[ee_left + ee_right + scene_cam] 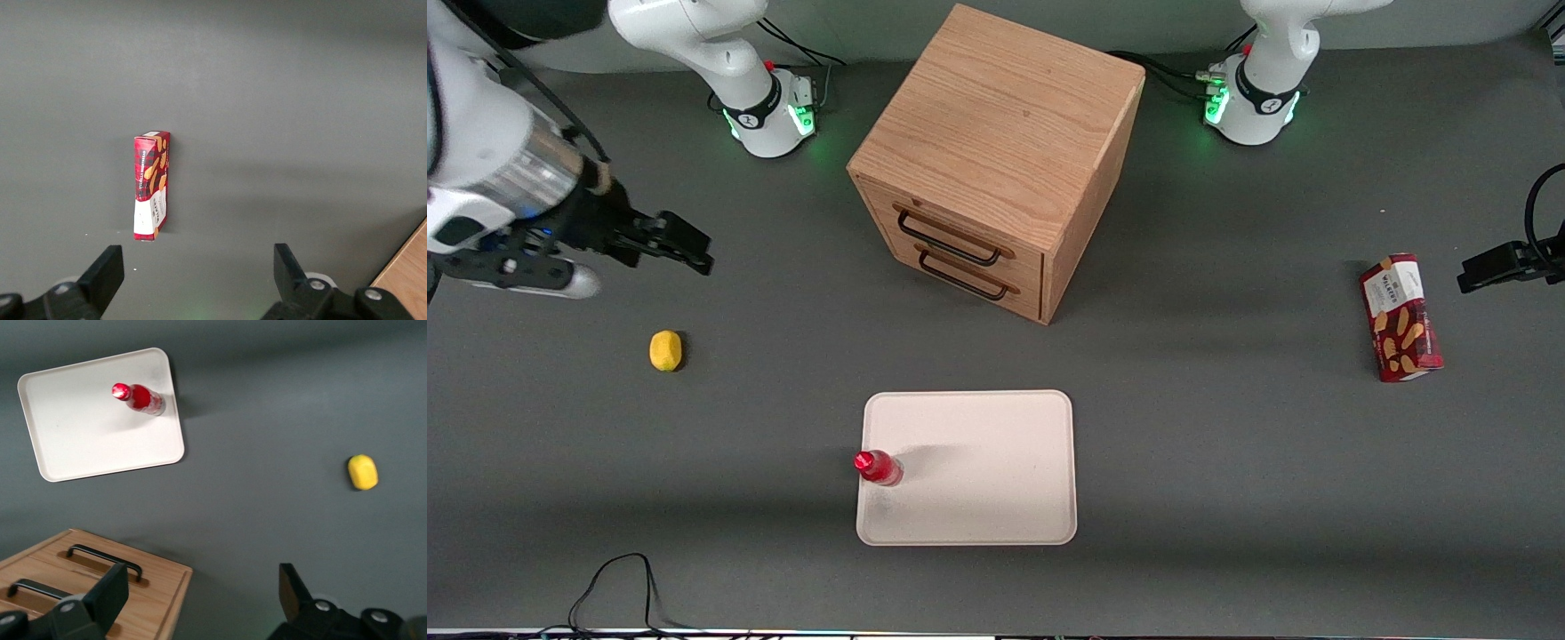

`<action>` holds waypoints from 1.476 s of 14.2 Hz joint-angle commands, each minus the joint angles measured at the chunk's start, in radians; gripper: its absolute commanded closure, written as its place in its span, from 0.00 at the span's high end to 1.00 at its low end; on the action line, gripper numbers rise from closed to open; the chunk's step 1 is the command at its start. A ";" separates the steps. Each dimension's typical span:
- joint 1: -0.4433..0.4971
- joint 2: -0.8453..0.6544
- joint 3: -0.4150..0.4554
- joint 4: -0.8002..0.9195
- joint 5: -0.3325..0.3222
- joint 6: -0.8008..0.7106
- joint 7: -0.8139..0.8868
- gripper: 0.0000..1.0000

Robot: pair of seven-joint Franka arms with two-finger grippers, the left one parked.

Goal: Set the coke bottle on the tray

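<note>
Red coke bottle (879,468) on tray (996,498) — gripper (685,244) open.

I see the coke bottle (878,468) standing on the tray (978,498) at its 9 o'clock edge. The gripper (685,244), fingers spread, hangs above the table (1227,489) near the lemon (665,350), toward the working arm's end.

The right arm reaches in low over the tabletop at the working arm's end, its wrist pointed nearly straight down — the gripper (694,249) hangs above the surface, fingers (107,597) spread wide apart, holding nothing.
</note>
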 commanded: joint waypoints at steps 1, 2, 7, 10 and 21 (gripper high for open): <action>-0.092 -0.056 0.020 -0.070 -0.011 0.030 -0.133 1.00; -0.100 -0.056 0.006 -0.068 -0.012 0.031 -0.175 1.00; -0.117 -0.089 -0.077 -0.099 -0.008 0.042 -0.311 1.00; -0.139 -0.155 -0.075 -0.211 -0.009 0.111 -0.351 1.00; -0.208 -0.143 -0.035 -0.196 -0.035 0.100 -0.401 1.00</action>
